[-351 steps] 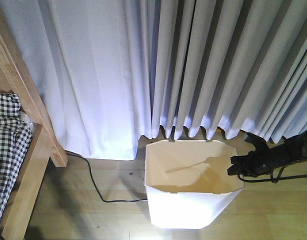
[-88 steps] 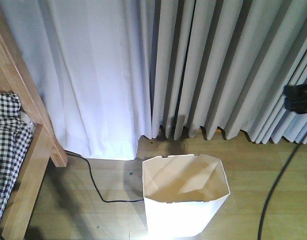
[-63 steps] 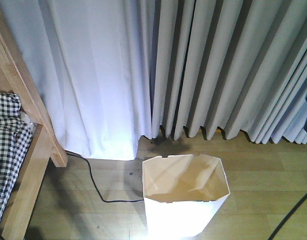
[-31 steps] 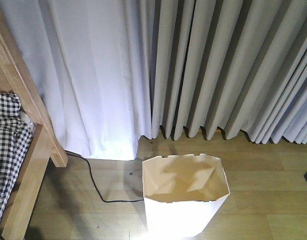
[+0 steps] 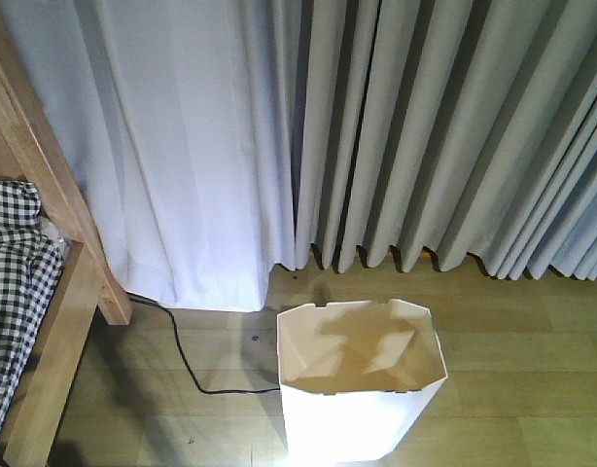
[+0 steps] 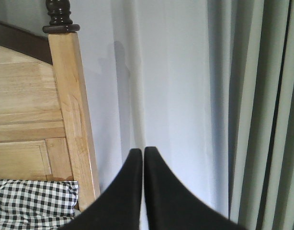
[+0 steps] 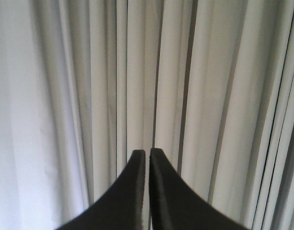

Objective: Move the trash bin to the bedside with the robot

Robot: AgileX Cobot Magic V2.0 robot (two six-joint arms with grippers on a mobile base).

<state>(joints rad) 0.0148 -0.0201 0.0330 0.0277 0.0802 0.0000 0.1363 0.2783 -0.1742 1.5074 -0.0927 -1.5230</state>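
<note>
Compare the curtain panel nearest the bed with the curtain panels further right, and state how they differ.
The curtain panel by the bed is bright bluish-white; the curtain panels to its right are duller grey. The near panel hangs in broad, shallow folds; the right ones fall in narrow, deep pleats with dark gaps. The near panel's hem meets the floor; the right ones stop just above it. Both hang behind the trash bin.

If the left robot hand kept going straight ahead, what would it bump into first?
Probably the white curtain. The shut left gripper points at it, just right of the wooden bedpost. How far off the curtain hangs is unclear.
</note>
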